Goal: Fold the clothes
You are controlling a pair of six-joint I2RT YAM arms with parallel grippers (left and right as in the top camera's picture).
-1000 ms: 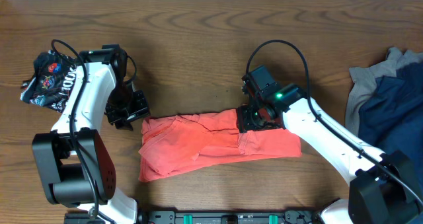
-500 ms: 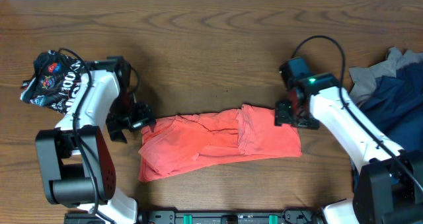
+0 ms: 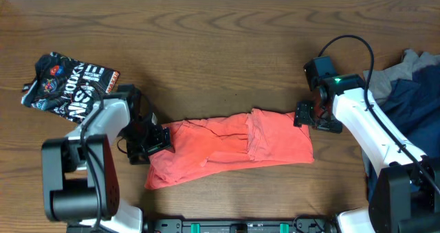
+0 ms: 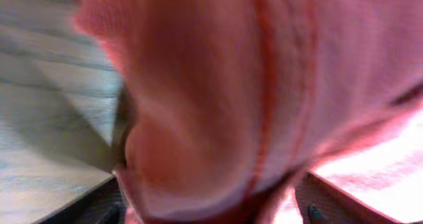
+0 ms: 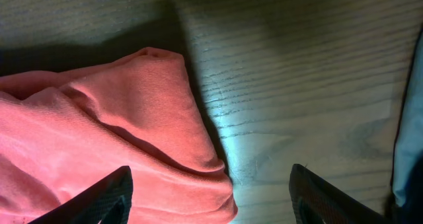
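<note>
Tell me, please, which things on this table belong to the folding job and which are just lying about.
Part of the job:
red shirt, folded into a strip, mid-table
grey and navy clothes, heaped at the right edge

Lying about:
black printed cloth, far left, untouched; perhaps already done

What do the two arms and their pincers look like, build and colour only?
The left arm and right arm have white shells, black joints and black pincer fingers. A black cable loops above the right wrist, where a green light glows.
</note>
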